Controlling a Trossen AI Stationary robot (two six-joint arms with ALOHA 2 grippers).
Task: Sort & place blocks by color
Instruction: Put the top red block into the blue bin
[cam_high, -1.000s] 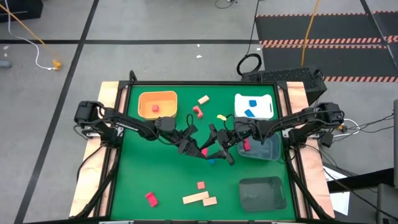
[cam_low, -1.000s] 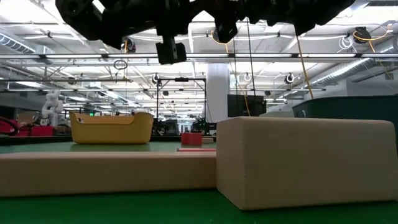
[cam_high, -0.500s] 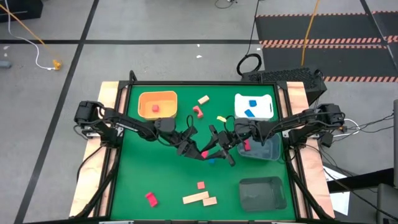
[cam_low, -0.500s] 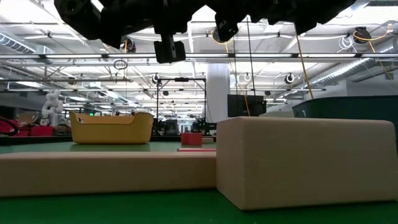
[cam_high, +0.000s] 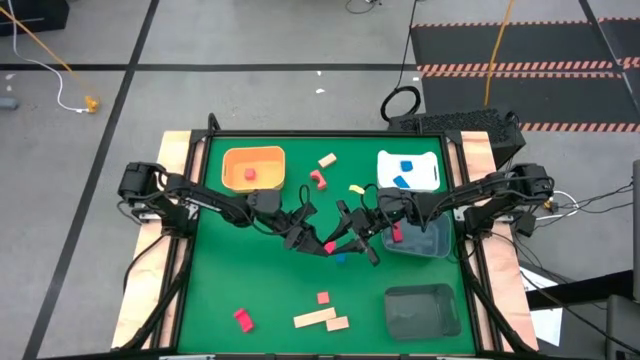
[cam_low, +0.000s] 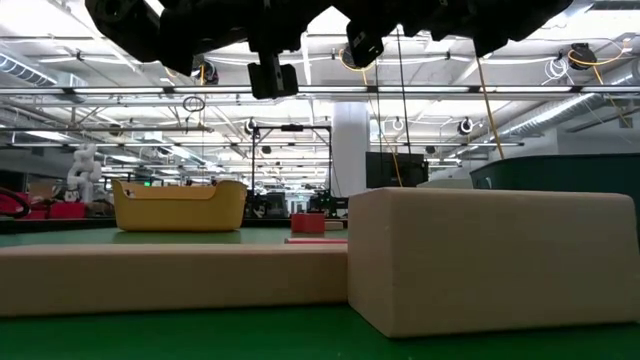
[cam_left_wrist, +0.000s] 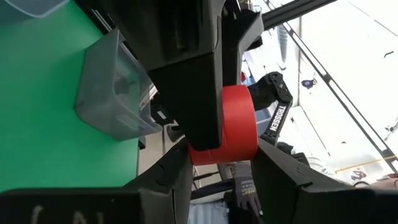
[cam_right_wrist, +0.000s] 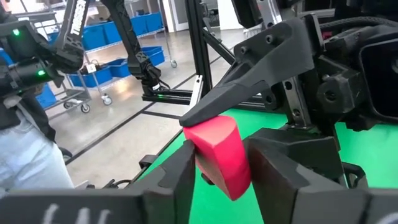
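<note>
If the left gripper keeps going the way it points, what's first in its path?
The right gripper. The left gripper meets it nose to nose over the mat, both shut on the same red block; nothing else lies between, though depth beyond is unclear.

A grey concrete floor (cam_high: 250, 50) marked with dark lines is seen around the table, with black hazard-striped mats (cam_high: 520, 60) laid beyond its far right corner. A coiled black cable (cam_high: 401, 103) lies near the far edge. Across the room, a white column (cam_low: 350, 150), ceiling trusses with strip lights (cam_low: 120, 90) and blue bins on racks (cam_right_wrist: 134, 25) are seen.
</note>
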